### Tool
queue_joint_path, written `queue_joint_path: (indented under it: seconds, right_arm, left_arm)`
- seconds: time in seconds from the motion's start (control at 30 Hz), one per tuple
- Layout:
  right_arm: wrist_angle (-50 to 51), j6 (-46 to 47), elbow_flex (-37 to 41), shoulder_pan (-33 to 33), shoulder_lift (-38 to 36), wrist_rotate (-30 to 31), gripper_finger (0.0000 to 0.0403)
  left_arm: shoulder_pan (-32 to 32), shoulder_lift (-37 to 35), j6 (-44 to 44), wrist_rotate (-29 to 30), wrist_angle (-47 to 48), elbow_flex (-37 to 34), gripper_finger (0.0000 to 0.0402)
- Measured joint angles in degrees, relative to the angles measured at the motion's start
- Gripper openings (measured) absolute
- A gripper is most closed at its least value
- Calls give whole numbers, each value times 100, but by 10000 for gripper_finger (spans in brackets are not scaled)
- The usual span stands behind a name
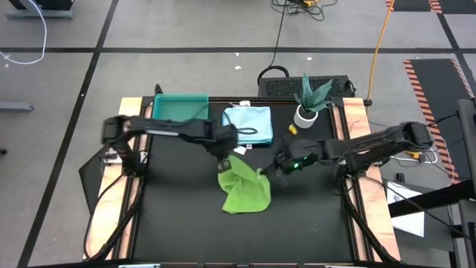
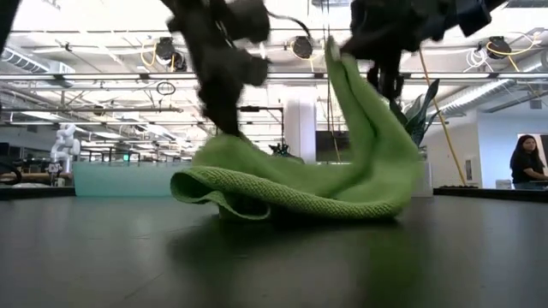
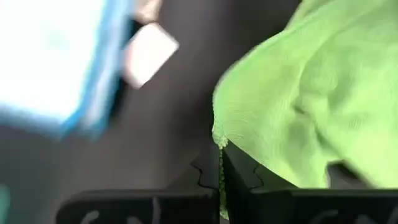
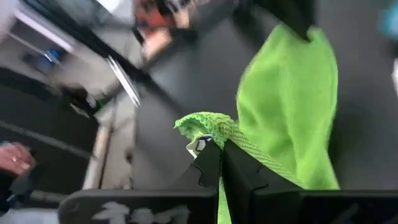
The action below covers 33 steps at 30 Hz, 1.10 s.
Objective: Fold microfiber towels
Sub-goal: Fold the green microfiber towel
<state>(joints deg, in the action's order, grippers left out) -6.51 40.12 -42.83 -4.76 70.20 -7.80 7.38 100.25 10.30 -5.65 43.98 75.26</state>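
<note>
A green microfiber towel [image 1: 245,190] lies crumpled at the table's middle, with its lower folds [image 2: 291,195] on the black tabletop. My left gripper [image 1: 223,163] is shut on its far left part. My right gripper [image 1: 269,172] is shut on its right part, which is raised into a peak [image 2: 336,60]. A pale blue towel [image 1: 249,123] lies flat at the far edge, behind the green one. My left gripper pinches the green towel's edge [image 3: 219,142] between its two fingers, coming steeply from above. That part is raised a little while the rest of the towel sags to the table. My right gripper pinches a bunched corner with a white tag [image 4: 205,132] between its two fingers, coming nearly level from the table's right. The corner is lifted clear, and the cloth hangs slack from it down to the table [image 2: 377,184].
A teal tray [image 1: 181,109] stands at the far left, next to the pale blue towel. A potted plant [image 1: 309,101] stands at the far right. Bare black tabletop lies in front of the green towel. A person [image 2: 527,162] sits in the room beyond the table.
</note>
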Motion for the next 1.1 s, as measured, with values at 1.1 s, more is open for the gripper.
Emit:
queue_joint_path:
  seconds: [1.1]
  right_arm:
    - [3715, -1014, -70, 1543, -3263, 936, 0]
  left_arm:
    - [-1551, -3605, 1670, 4215, 516, -2, 0]
